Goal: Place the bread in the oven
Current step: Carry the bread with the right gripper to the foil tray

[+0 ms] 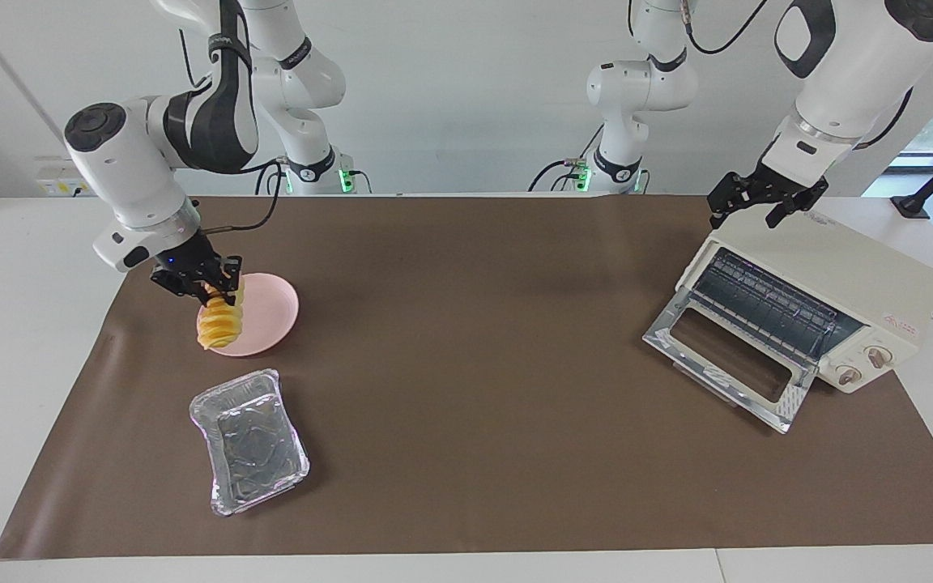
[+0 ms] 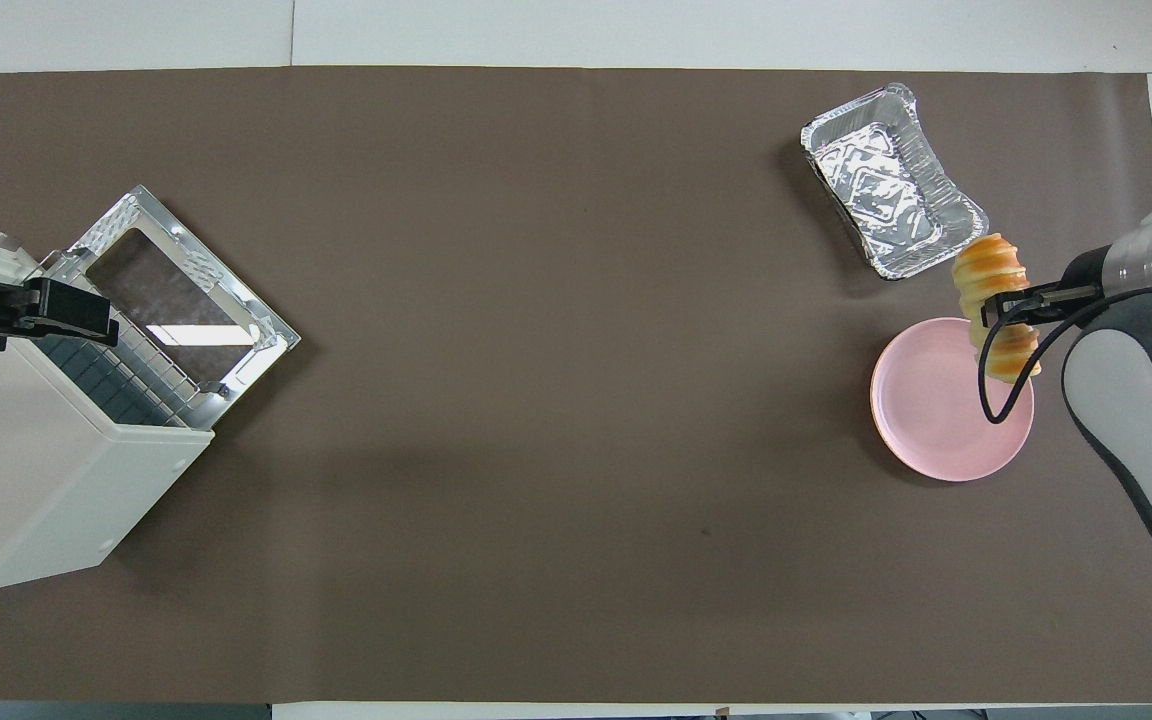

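Observation:
The golden ridged bread [image 1: 218, 324] [image 2: 986, 265] hangs tilted over the rim of the pink plate [image 1: 272, 312], with my right gripper [image 1: 211, 283] [image 2: 1011, 308] shut on its middle. It is held well above the plate. The cream-white oven [image 1: 839, 267] [image 2: 26, 480] stands at the left arm's end of the table. Its glass door [image 1: 726, 356] [image 2: 186, 300] is dropped open and the wire rack shows inside. My left gripper [image 1: 746, 212] [image 2: 86, 315] waits open above the oven's top edge, holding nothing.
A silver foil tray [image 1: 249, 441] [image 2: 891, 180] lies farther from the robots than the pink plate [image 2: 936, 420], close beside it. A brown mat [image 1: 466, 364] covers the table between plate and oven. The oven's cable trails off past the mat's edge.

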Motion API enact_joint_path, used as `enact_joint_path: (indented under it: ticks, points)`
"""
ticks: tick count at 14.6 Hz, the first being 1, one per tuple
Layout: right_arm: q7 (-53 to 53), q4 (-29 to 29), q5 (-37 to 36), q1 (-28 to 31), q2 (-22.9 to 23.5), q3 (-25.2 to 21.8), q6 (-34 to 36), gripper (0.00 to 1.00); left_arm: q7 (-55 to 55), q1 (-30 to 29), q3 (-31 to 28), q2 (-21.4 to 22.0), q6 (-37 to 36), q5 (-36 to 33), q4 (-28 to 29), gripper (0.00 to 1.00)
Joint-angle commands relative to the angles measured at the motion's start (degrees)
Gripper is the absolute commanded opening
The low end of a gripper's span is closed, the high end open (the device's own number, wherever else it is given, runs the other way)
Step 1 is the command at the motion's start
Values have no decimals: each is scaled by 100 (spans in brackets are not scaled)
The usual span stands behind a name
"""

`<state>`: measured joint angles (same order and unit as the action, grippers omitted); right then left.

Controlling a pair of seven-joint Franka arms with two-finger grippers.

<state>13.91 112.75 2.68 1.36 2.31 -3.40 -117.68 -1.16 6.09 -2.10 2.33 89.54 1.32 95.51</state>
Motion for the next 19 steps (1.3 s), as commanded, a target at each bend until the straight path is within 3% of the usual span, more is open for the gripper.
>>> enact_joint_path:
  ticks: [1, 5, 9, 13, 19]
  points:
    - [804, -848, 22, 75, 602, 24, 174, 46, -33, 6, -19, 21, -24, -35, -15, 100]
    - [1052, -2368, 31, 101, 1560, 24, 728, 47, -33, 6, -19, 21, -24, -35, -15, 100]
    - [1070, -3064, 75, 119, 2254, 41, 922, 47, -33, 6, -19, 21, -24, -35, -15, 100]
    - [1061, -4530, 58, 40, 3405, 50, 1238, 47, -33, 6, -19, 21, -24, -35, -15, 100]
    - [1034, -4596, 40, -294, 3689, 50, 879, 47, -33, 6, -19, 21, -24, -35, -15, 100]
